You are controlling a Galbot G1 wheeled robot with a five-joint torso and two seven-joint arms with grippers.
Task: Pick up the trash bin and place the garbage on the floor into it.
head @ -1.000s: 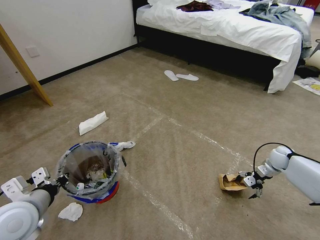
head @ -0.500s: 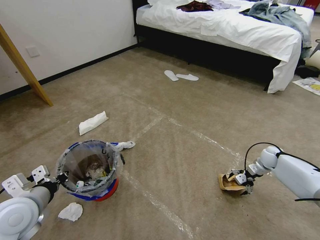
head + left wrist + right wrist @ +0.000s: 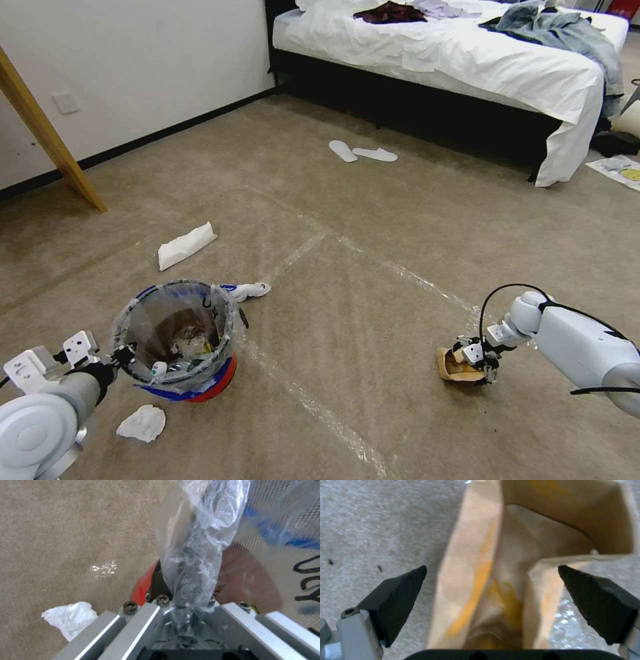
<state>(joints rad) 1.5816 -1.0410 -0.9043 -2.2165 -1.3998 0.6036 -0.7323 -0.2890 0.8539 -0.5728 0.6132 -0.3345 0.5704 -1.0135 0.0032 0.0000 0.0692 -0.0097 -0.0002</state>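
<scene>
Two arms: both low over the floor (image 3: pixel 373 287), one on each side.
Left hand (image 3: pixel 123 357): clamped on the bag-lined rim of the trash bin (image 3: pixel 180 333), near left; the plastic liner bunches between its fingers (image 3: pixel 160 605).
Right hand (image 3: pixel 481 363): fingers spread wide on either side of the torn brown paper bag (image 3: pixel 506 580), near right, not yet closed on it.
Other garbage: crumpled tissue (image 3: pixel 142 423) just beside the bin; folded white tissue (image 3: pixel 186 246) beyond the bin.
</scene>
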